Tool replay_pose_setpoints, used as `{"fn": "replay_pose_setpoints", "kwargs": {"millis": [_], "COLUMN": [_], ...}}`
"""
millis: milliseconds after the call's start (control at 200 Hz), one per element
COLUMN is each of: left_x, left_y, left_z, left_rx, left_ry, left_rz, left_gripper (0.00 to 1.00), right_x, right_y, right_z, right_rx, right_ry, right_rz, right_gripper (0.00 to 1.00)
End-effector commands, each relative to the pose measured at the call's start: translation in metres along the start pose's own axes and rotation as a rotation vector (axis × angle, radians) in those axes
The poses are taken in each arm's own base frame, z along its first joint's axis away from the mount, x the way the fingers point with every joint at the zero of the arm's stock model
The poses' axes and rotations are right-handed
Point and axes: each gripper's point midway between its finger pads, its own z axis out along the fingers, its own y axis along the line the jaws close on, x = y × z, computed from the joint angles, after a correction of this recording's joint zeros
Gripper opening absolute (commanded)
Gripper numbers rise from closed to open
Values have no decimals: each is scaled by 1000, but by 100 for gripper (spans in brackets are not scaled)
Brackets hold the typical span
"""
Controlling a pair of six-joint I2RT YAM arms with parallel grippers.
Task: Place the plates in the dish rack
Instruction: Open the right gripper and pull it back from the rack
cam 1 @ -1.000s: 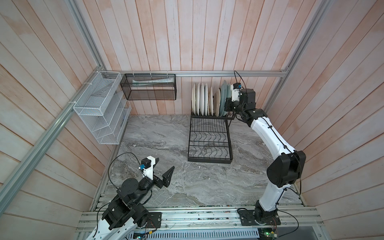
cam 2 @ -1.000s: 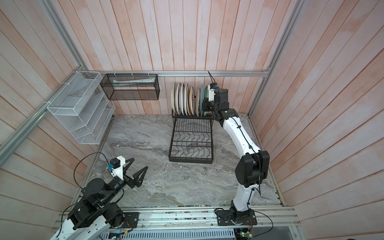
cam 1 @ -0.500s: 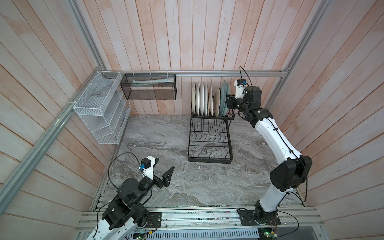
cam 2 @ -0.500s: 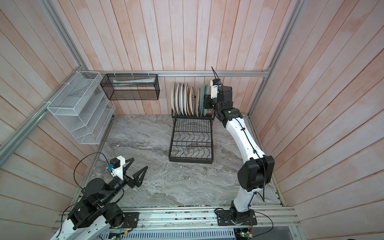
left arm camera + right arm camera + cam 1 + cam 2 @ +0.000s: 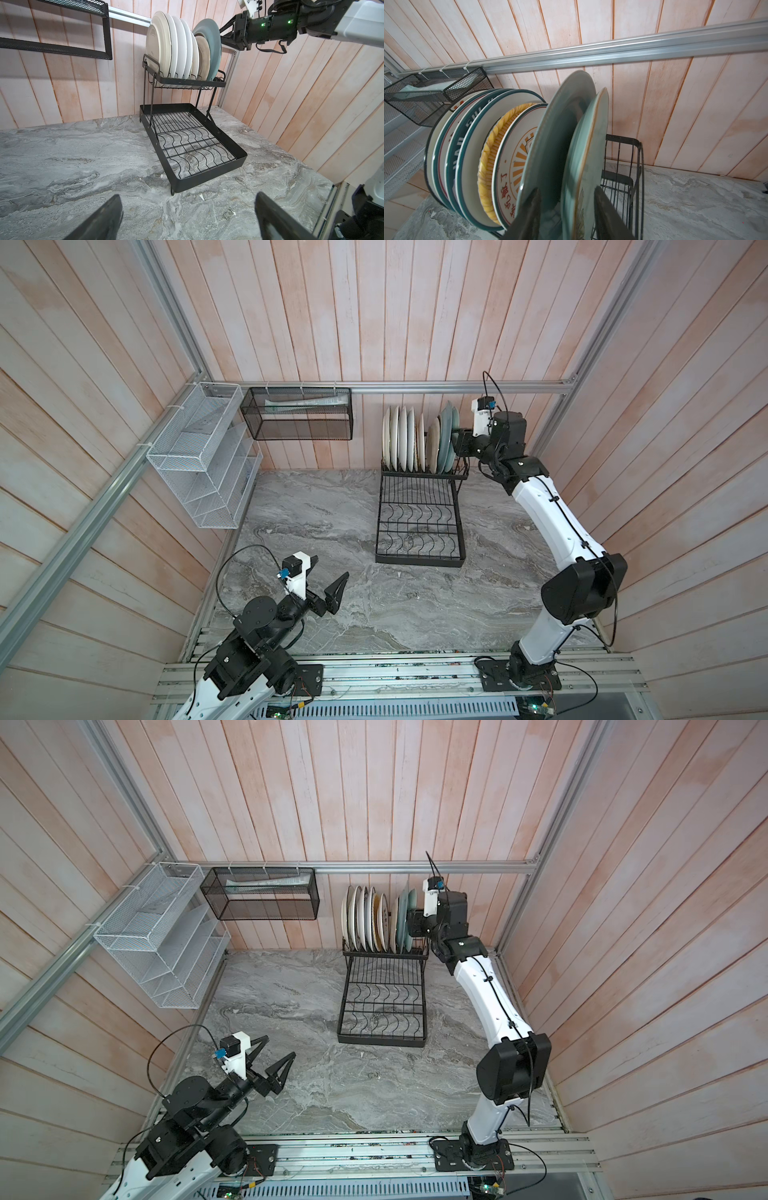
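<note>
The black wire dish rack (image 5: 417, 562) (image 5: 380, 1040) stands at the back of the table. Its upper tier holds several plates (image 5: 405, 439) (image 5: 365, 919) on edge. My right gripper (image 5: 566, 189) (image 5: 456, 442) is open at the right end of that row. Its fingers (image 5: 529, 207) straddle the rim of the pale green plate (image 5: 583, 155) with a gap on each side. Beside it stand a grey-blue plate (image 5: 556, 135), a sunburst plate (image 5: 517, 162) and a woven yellow plate (image 5: 490, 162). My left gripper (image 5: 188, 196) (image 5: 276, 1048) hangs open and empty over the table's front left.
A white mesh organizer (image 5: 199, 464) hangs on the left wall. A black fine-mesh basket (image 5: 299, 418) hangs from the back rail, left of the rack. The rack's lower wavy-wire base (image 5: 195, 145) holds nothing. Marble tabletop (image 5: 332, 510) lies between the two arms.
The right gripper's jaws have spread apart from the pale green plate, which now stands in the upper tier on its own. The right wrist rose slightly. The left arm stayed still.
</note>
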Motion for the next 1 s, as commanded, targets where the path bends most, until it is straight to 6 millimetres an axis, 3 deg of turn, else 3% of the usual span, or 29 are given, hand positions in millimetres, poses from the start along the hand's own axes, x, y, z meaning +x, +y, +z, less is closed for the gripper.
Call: {"fn": "replay_pose_setpoints", "kwargs": {"millis": [0,260,340,360,375,515,655,810,995], "left_x": [-2,-3,-3,-4,-3,-5,-4,-3,1], "left_y": [-1,-1,-1,-1,-1,-1,0,1,0], "left_z": [-1,-2,-2,-3,-3,-3,-4,-3,1], "left_rx": [6,7,8,10,9,9,4,-3,-4], "left_ry": [-7,-11,-13,-17,-13,-18,-16,-9,28], "left_rz": [-9,-10,-11,-12,-11,-12,-16,-28,-49], "left_gripper": [100,100,100,100,100,100,100,100,100], "right_x": [-37,-58,-63,-65,-66,-78,-85,-70,-21], "right_y": [19,24,25,25,25,25,12,-2,-25], "right_z": [-28,-48,-54,-55,-57,-75,-110,-153,-196], "right_rx": [-45,-33,-28,-27,-26,-7,81,139,181], "right_ry": [-92,-142,-153,-156,-159,-198,-271,-348,-371], "right_rz": [-10,-5,-3,-2,-2,9,21,59,125], "right_gripper": [51,64,76,92,97,98,98,98,98]}}
